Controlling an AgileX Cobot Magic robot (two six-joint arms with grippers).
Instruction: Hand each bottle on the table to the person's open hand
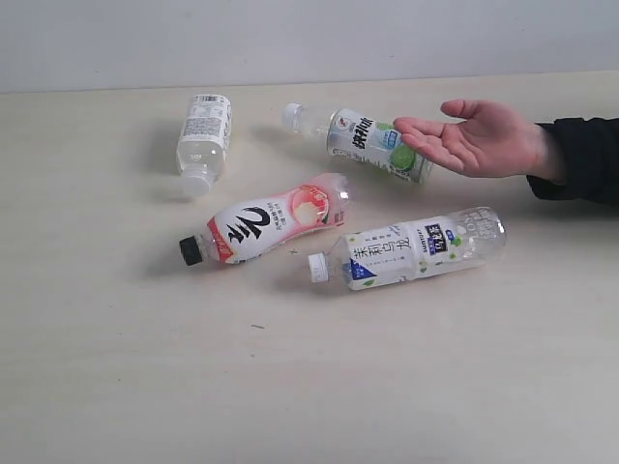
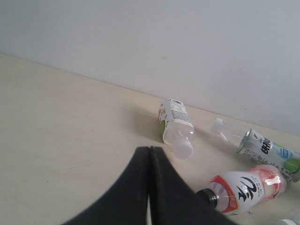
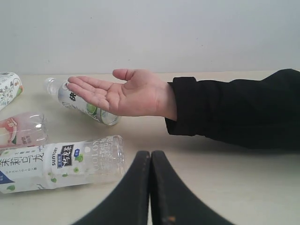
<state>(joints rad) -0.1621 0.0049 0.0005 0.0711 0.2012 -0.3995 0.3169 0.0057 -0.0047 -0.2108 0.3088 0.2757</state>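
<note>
Four bottles lie on their sides on the table (image 1: 116, 367): a white-label one (image 1: 203, 135) (image 2: 176, 126) at the back left, a green-lime one (image 1: 372, 143) (image 2: 265, 150) (image 3: 84, 103), a pink-white black-capped one (image 1: 266, 222) (image 2: 246, 187) (image 3: 21, 131), and a blue-white one (image 1: 411, 246) (image 3: 56, 161). The person's open hand (image 1: 474, 137) (image 3: 124, 91) hovers palm up over the green-lime bottle. My left gripper (image 2: 149, 152) is shut and empty, short of the white-label bottle. Near the blue-white bottle's base, my right gripper (image 3: 151, 157) is shut and empty. Neither gripper shows in the exterior view.
The person's black sleeve (image 1: 580, 159) (image 3: 234, 110) reaches in from the right edge. A pale wall (image 1: 309, 39) runs along the table's far edge.
</note>
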